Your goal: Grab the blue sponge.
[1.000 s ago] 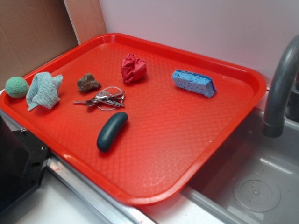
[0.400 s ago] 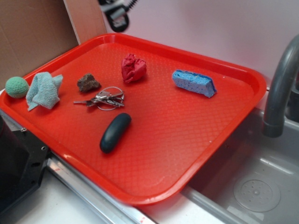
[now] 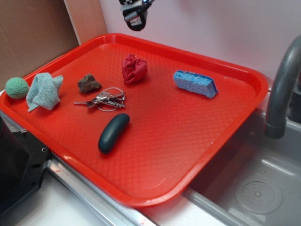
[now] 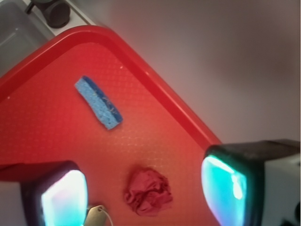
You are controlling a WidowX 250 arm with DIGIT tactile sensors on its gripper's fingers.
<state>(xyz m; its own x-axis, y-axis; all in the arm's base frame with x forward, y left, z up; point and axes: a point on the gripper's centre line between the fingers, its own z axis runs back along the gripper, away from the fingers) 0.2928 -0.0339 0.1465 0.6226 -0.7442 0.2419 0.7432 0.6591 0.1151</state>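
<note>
The blue sponge (image 3: pixel 195 83) lies on the red tray (image 3: pixel 188 155) toward its back right; it also shows in the wrist view (image 4: pixel 98 102), far ahead and to the left. My gripper (image 3: pixel 135 14) hangs high above the tray's back edge, well left of the sponge. In the wrist view the gripper (image 4: pixel 143 193) is open and empty, its fingers (image 4: pixel 225 186) wide apart, with a crumpled red cloth (image 4: pixel 148 192) below between them.
On the tray lie a red cloth (image 3: pixel 134 68), a brown rock (image 3: pixel 88 83), keys (image 3: pixel 104 100), a dark teal oval object (image 3: pixel 113 133) and a pale blue rag (image 3: pixel 44 90). A green ball (image 3: pixel 17 87) sits at the left rim. A grey faucet (image 3: pixel 282 84) and sink are at right.
My gripper came into view at the top and moved right along the tray's back edge. The dark oval object shifted slightly. The sponge has not moved.
</note>
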